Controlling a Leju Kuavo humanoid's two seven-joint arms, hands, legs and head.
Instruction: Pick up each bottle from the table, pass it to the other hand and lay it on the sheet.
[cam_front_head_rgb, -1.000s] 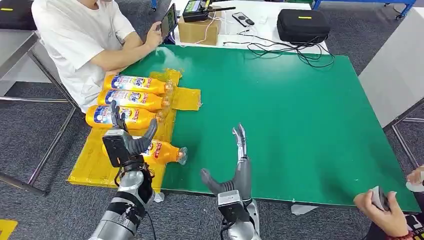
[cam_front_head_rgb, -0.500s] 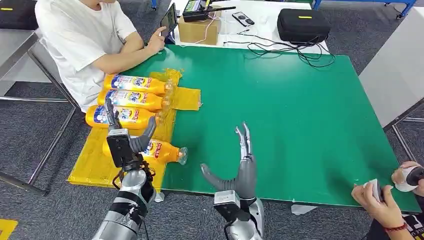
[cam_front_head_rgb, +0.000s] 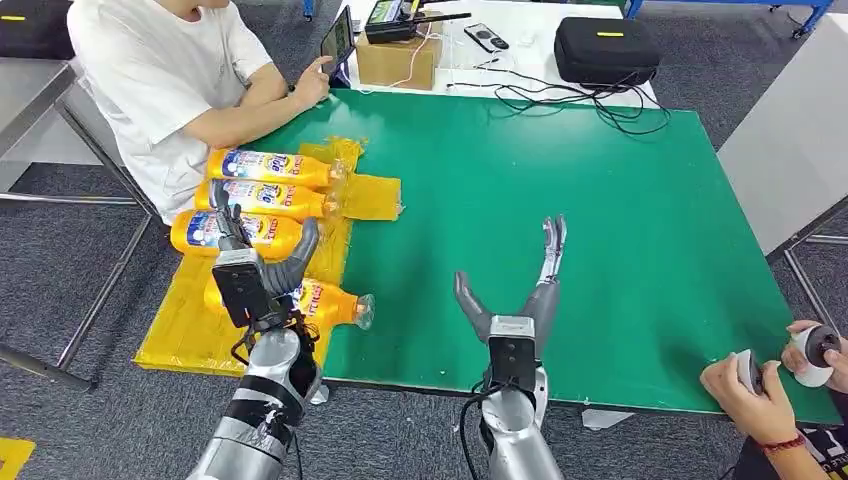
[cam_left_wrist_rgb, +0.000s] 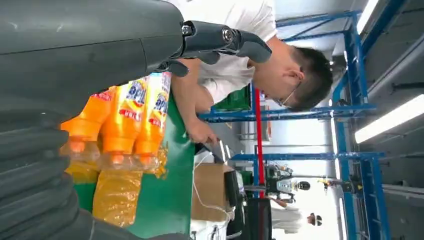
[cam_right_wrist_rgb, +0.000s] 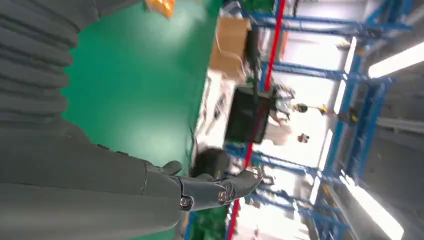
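Observation:
Several orange bottles lie side by side on the yellow sheet (cam_front_head_rgb: 190, 320) at the left end of the green table (cam_front_head_rgb: 600, 220). The nearest bottle (cam_front_head_rgb: 325, 303) lies by the sheet's right edge, its cap towards the table's middle. My left hand (cam_front_head_rgb: 255, 265) hovers well above that bottle's base end with fingers spread, holding nothing. In the left wrist view the bottles (cam_left_wrist_rgb: 120, 125) show past my left hand (cam_left_wrist_rgb: 100, 55). My right hand (cam_front_head_rgb: 520, 295) stands open over bare green near the front edge, thumb apart from the fingers. My right hand (cam_right_wrist_rgb: 75, 165) is empty in its wrist view too.
A person in a white shirt (cam_front_head_rgb: 160, 70) sits at the table's far left corner with a phone. A cardboard box (cam_front_head_rgb: 398, 62), a black case (cam_front_head_rgb: 605, 50) and cables lie beyond the far edge. Another person's hands (cam_front_head_rgb: 770, 395) hold controllers at the front right corner.
My right hand has moved to the right and a little farther over the table. My left hand has shifted slightly to the right above the nearest bottle. The bottles have not moved.

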